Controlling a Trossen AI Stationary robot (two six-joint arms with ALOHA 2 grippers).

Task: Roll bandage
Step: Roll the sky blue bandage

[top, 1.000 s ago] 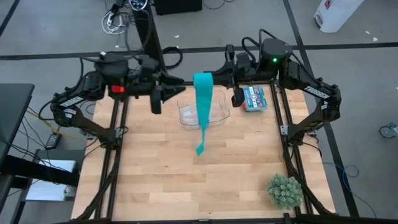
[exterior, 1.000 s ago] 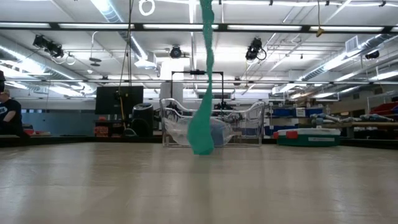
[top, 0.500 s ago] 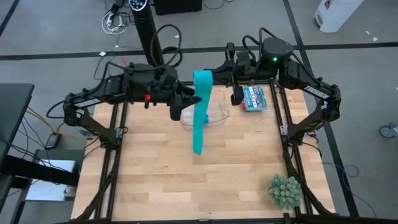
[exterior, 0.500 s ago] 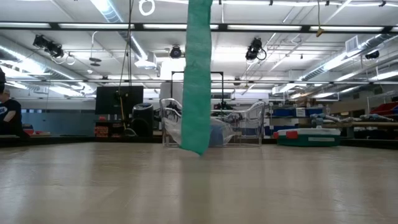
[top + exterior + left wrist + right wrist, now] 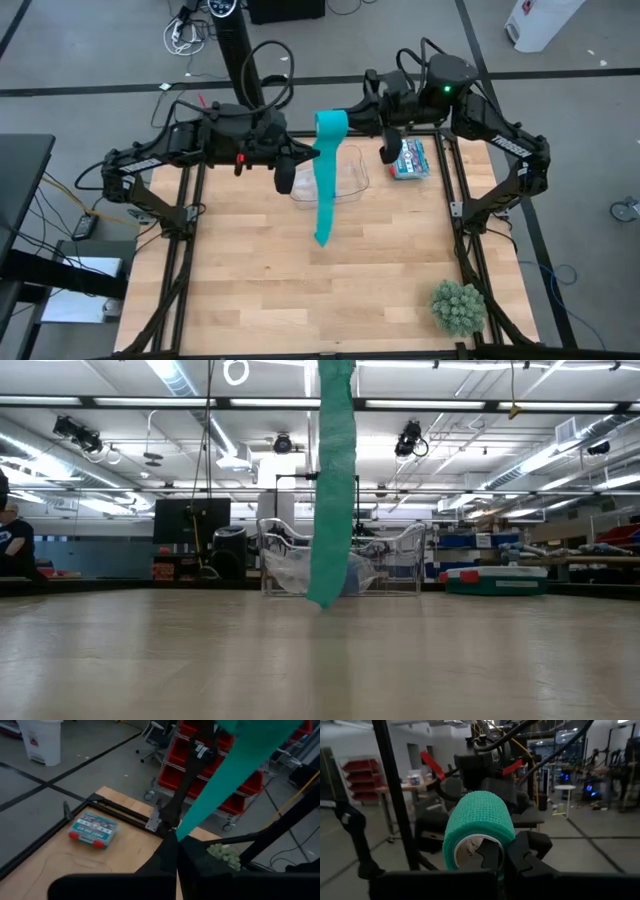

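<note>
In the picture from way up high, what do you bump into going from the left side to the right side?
Left gripper → teal bandage → right gripper → first-aid box → spiky green plant.

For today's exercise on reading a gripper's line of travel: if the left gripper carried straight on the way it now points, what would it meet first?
Most likely the bandage. The left gripper, jaws shut, sits just beside the hanging teal strip and points toward it. In its wrist view the strip starts right at the jaw tips, so they may already pinch it; depth is unclear.
</note>
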